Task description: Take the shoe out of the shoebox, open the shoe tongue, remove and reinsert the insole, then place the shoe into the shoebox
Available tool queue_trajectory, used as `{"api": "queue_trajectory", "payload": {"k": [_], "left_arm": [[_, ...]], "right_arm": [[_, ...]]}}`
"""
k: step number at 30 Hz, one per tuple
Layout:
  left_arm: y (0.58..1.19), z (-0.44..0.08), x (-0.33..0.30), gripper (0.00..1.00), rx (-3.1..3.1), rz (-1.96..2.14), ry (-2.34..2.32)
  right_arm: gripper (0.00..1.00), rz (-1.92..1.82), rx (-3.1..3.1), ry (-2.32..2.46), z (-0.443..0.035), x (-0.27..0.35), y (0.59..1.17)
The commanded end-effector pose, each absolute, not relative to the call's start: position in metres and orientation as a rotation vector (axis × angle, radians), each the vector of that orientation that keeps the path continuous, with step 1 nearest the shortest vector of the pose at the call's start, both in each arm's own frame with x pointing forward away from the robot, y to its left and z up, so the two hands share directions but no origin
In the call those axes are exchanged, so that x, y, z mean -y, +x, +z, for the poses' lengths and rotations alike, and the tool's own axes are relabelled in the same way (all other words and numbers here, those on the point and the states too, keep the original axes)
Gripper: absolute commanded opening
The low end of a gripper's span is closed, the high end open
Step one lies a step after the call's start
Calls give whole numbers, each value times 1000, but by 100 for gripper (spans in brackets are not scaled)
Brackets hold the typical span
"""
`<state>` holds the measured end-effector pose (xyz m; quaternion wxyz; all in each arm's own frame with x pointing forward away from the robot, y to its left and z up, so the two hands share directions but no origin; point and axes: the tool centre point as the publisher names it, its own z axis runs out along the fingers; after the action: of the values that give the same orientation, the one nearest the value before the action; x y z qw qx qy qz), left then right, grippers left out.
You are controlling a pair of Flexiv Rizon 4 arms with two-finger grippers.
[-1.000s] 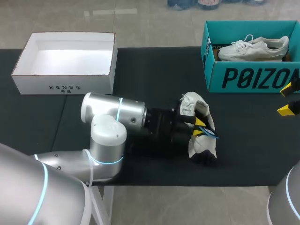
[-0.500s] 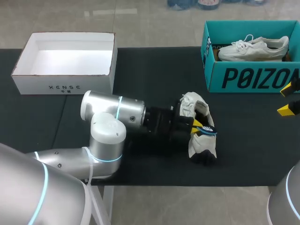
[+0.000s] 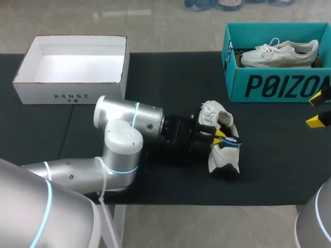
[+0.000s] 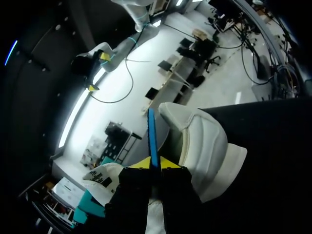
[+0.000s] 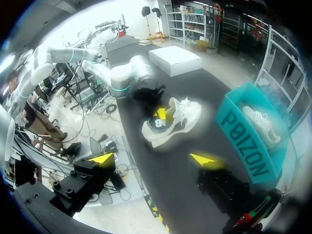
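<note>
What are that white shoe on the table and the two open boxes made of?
White lace-up shoe: looks like soft matte fabric or synthetic leather, since its upper creases and puckers. Teal printed shoebox and white open-topped box: probably cardboard, with flat thin walls, crisp folded corners and a dull finish.

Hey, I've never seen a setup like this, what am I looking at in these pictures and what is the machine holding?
This is a robot with two arms at a black table. One picture looks down from overhead; the two round ones come from cameras on the wrists. The left gripper, two yellow-tipped fingers, pinches a thin blue insole at the white shoe lying on the table. The right gripper hangs open, holding nothing. Also there: an open white box and a teal shoebox with a second white shoe inside.
</note>
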<state>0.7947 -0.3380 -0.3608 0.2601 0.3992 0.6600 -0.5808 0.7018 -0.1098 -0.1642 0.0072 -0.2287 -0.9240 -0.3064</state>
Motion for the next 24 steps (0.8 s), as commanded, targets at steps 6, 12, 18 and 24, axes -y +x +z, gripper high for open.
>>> {"api": "queue_trajectory", "payload": {"k": [6, 12, 18, 24], "left_arm": [[776, -343, 318, 16, -1789, -1529, 1056], [769, -339, 321, 38, -1779, -1534, 1056], [765, -341, 330, 35, -1770, -1549, 1058], [767, -344, 333, 20, -1773, -1554, 1064]], "right_arm": [[100, -956, 2891, -718, -165, 110, 701], [100, -956, 2891, -718, -165, 110, 701], [100, -956, 2891, -718, -165, 110, 701], [100, -956, 2891, -718, -165, 110, 701]]}}
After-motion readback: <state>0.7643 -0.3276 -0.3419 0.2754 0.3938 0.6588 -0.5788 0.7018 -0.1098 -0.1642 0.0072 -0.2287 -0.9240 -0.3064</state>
